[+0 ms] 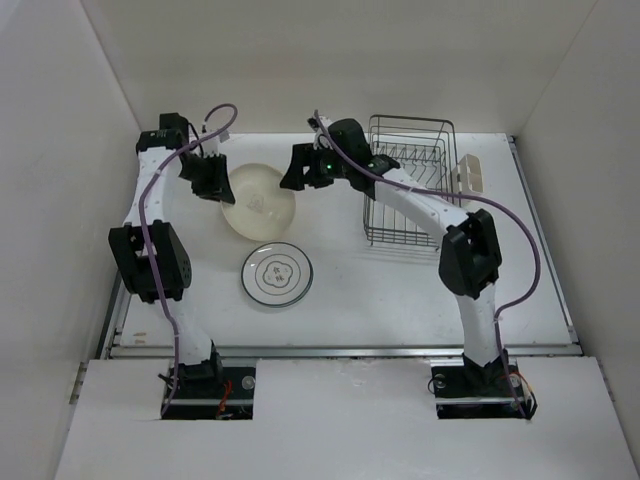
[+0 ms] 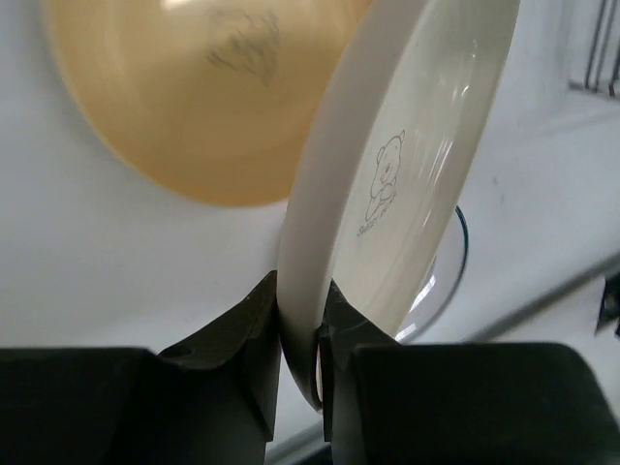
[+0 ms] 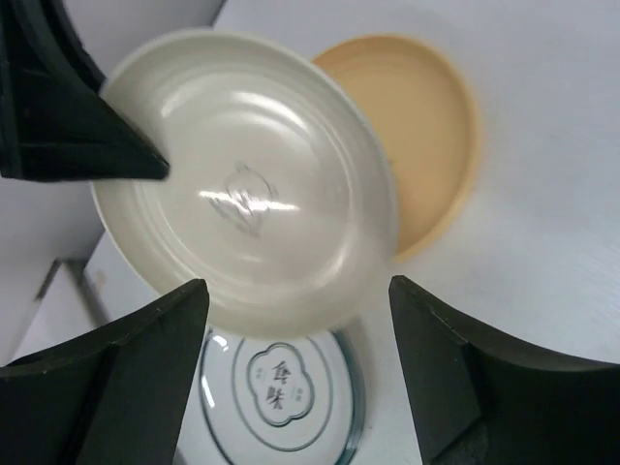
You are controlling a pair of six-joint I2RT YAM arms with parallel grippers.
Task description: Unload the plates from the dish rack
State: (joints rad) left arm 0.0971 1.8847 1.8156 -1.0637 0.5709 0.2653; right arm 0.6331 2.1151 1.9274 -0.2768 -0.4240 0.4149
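My left gripper [image 2: 300, 302] is shut on the rim of the cream plate [image 2: 417, 145] and holds it tilted on edge above the table. In the top view the left gripper [image 1: 222, 190] and the cream plate [image 1: 258, 198] are at the back left. The yellow-orange plate [image 2: 194, 97] lies flat on the table behind it. The white plate with thin dark ring and centre motif [image 1: 277, 273] lies flat nearer the front. My right gripper [image 3: 298, 291] is open and empty, hovering beside the cream plate [image 3: 247, 184]. The black wire dish rack [image 1: 410, 185] holds no visible plate. The teal-rimmed plate is the white one.
The cream cutlery holder [image 1: 468, 172] hangs on the rack's right side. The right arm reaches across the rack toward the plates. White walls close in the table at the back and sides.
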